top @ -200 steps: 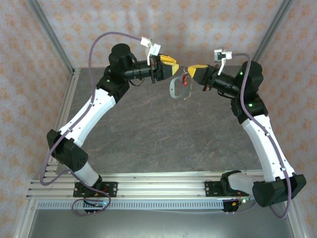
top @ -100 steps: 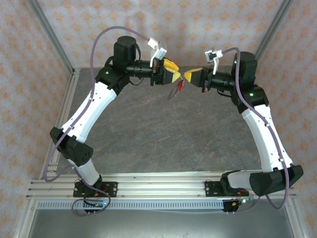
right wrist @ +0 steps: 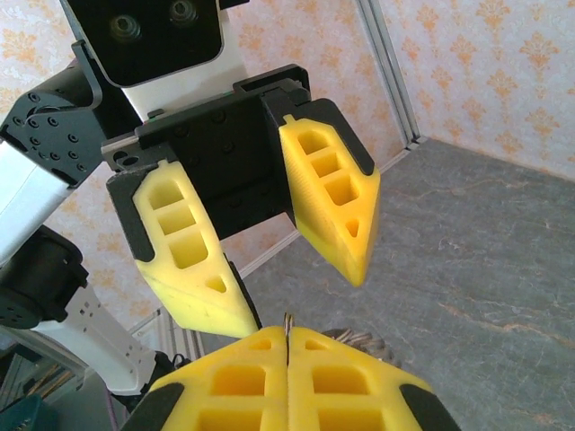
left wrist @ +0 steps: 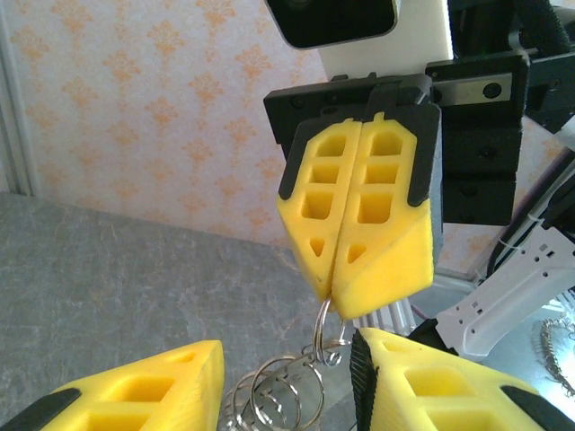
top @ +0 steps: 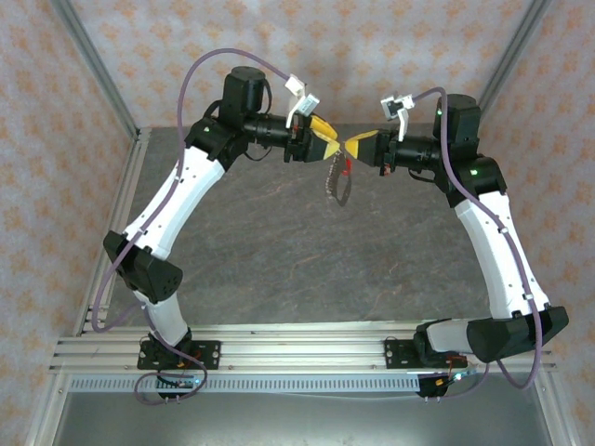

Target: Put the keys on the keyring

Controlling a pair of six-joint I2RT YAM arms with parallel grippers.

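left gripper [right wrist: 301, 292] jaws wide, empty, facing keyring [top: 335, 184] | right gripper [left wrist: 337, 301] pinching keyring's top | key [top: 348, 166] red, by keyring's top | keyring hangs above tabletop [top: 279, 251]

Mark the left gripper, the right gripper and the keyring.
left gripper [right wrist: 301, 296]: right wrist view, gap between its open fingertips.
right gripper [left wrist: 341, 303]: left wrist view, its shut fingertips.
keyring [top: 335, 186]: top external view, loop hanging under the grippers.

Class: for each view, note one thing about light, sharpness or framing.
Top view: even light, faint shadows, no glare; the keyring is too thin to resolve. Left wrist view: the right claw is sharp and looms large. Right wrist view: the left claw is crisp and evenly lit.
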